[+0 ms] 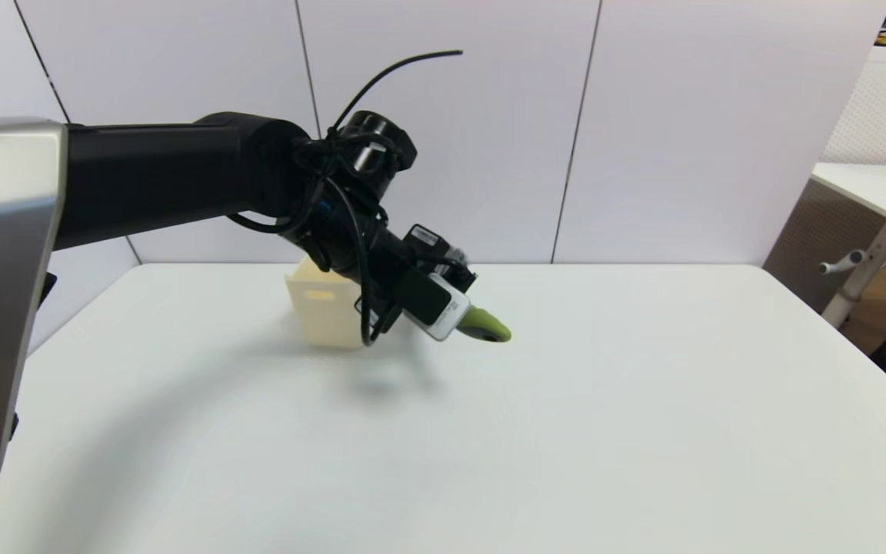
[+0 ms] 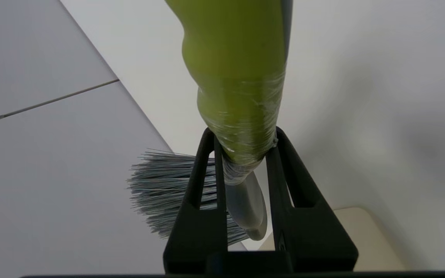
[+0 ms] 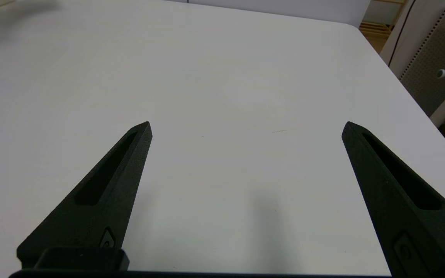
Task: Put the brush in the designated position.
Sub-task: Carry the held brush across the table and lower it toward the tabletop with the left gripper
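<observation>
Here, on the left, the left claw point(image 2: 245, 148) hangs above the white tabletop point(image 1: 566, 431), its two black fingers point(image 2: 201, 185) clamped on the brush point(image 2: 238, 96) where the lime-green handle meets the grey head. The brush is lifted clear of the tabletop, just beside the cream bin point(image 1: 320, 312), handle end pointing right and the bristles point(image 2: 160, 197) fanned toward the wall. Farther right, the right claw point(image 3: 245, 127) hovers over bare tabletop with its fingers spread wide, gripping nothing.

The right gripper point(image 3: 247, 127) holds its two long black fingers point(image 3: 106, 185) spread wide apart above the bare white table point(image 3: 222, 77).
</observation>
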Robot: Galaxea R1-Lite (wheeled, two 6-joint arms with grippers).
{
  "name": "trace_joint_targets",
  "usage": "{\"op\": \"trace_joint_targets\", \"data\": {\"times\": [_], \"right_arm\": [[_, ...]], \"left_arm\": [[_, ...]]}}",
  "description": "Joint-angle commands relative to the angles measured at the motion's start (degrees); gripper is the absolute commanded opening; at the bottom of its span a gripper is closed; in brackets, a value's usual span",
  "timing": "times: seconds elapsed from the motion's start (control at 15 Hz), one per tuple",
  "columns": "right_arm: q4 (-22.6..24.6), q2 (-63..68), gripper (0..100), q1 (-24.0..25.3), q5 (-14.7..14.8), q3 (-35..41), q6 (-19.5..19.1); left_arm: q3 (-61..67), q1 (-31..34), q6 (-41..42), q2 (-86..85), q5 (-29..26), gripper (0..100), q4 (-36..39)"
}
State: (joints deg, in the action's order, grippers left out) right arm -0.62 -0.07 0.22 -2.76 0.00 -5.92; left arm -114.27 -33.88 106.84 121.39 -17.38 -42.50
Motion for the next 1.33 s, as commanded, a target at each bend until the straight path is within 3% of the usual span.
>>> {"op": "trace_joint_targets", "data": {"times": [0.07,0.4,1.07,1.33], "right_arm": [[0.01,0.07,100,0.04,-0.06,0.09,-0.05],[0.01,0.07,100,0.04,-0.06,0.09,-0.05],[0.01,0.07,100,0.04,0.03,0.09,-0.05],[0.01,0.07,100,0.04,-0.06,0.09,-0.05]], "left_arm": [[-0.07,-0.05,0.65,2.8,-0.02,0,3.21],[-0.07,-0.49,0.74,6.05,-0.02,0,10.94],[-0.69,-0.49,0.21,8.95,0.6,0,11.03],[-0.69,-0.4,0.3,8.86,3.32,0,11.21]]}}
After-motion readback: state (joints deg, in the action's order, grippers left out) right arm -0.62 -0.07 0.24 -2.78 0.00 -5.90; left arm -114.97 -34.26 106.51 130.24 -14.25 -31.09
